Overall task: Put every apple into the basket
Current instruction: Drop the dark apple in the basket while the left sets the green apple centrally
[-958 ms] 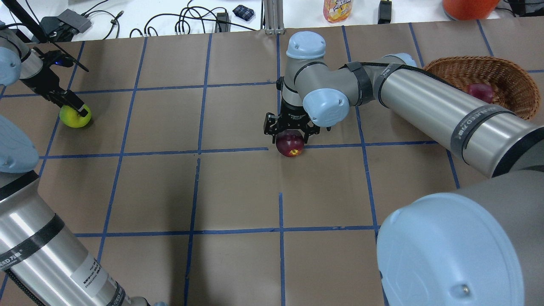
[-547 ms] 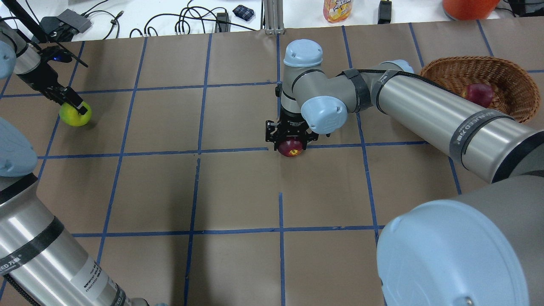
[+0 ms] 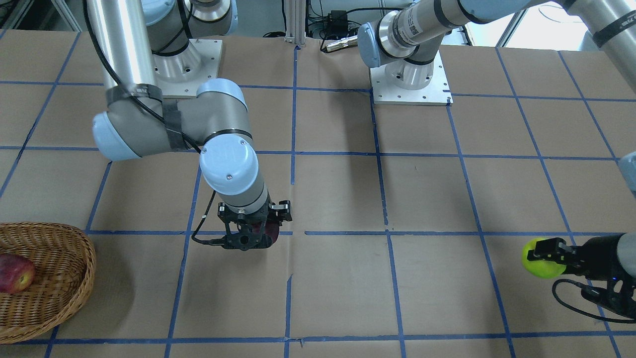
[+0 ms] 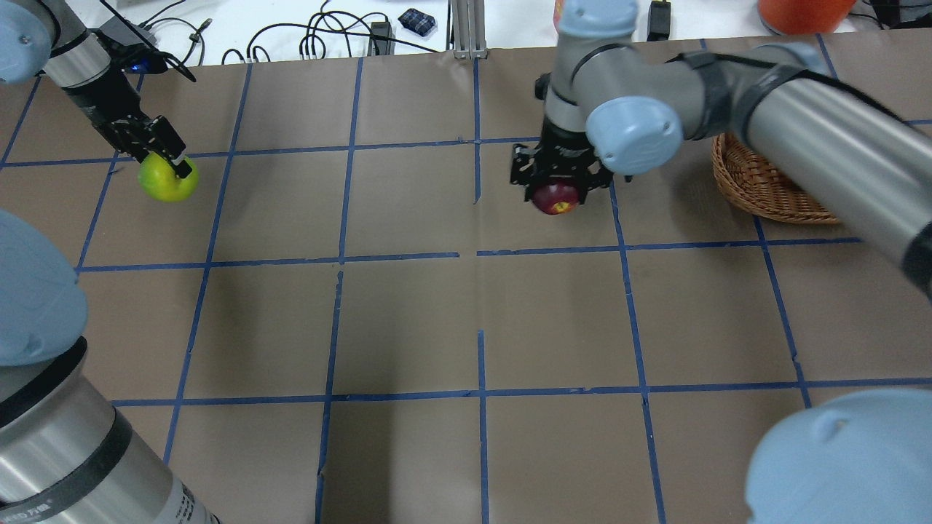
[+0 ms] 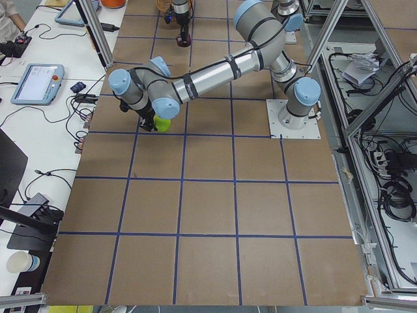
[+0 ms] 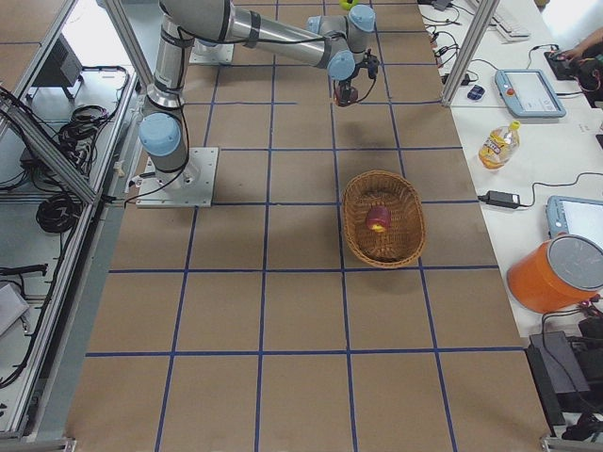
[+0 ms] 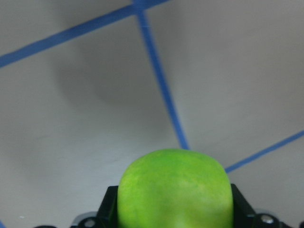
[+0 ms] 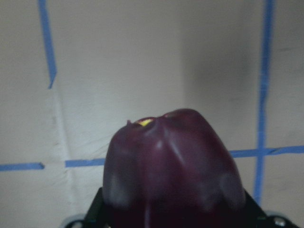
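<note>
Right hand [image 4: 557, 186] grips dark-red apple [image 4: 555, 200] (hanging beneath).

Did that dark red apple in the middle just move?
Yes. The dark maroon apple, held in the right tool, has left the horizontal blue tape line and shifted toward the wicker basket.

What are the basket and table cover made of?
Basket: woven wicker or a similar natural fibre by the look, light brown and matte; the interlaced strands show. Table cover: looks like brown kraft paper, matte; seams and slight creases show. Grid lines: likely blue tape.
</note>
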`<state>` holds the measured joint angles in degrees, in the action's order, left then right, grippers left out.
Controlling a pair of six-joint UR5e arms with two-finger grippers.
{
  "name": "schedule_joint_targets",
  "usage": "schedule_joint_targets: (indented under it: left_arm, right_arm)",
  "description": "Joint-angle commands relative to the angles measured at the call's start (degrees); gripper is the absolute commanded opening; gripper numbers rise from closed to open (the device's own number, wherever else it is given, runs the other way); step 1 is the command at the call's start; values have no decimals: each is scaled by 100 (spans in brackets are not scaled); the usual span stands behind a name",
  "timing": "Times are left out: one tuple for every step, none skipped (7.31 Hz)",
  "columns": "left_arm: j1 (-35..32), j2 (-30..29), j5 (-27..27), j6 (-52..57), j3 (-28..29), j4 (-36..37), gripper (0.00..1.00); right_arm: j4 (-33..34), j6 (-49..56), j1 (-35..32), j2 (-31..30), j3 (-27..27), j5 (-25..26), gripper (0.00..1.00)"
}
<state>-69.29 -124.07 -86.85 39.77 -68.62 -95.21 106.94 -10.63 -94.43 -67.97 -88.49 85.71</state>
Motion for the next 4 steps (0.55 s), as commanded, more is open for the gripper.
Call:
schedule_joint_targets:
  left_arm:
    - [-931, 558, 290, -1412, -633, 28, 0]
    - [-1581, 568, 431, -2341, -696, 386, 0]
    - [-2353, 568, 432, -3534, -714, 737, 0]
    - [-2996, 438, 441, -4451, -741, 1219, 0]
  right_arm:
    - [-358, 988, 1745, -453, 138, 617, 0]
    - [-340, 1828, 2318, -445, 139, 692, 0]
    - [-288, 2245, 2950, -384, 147, 701, 0]
    - [-140, 2493, 3391, -157, 208, 840, 0]
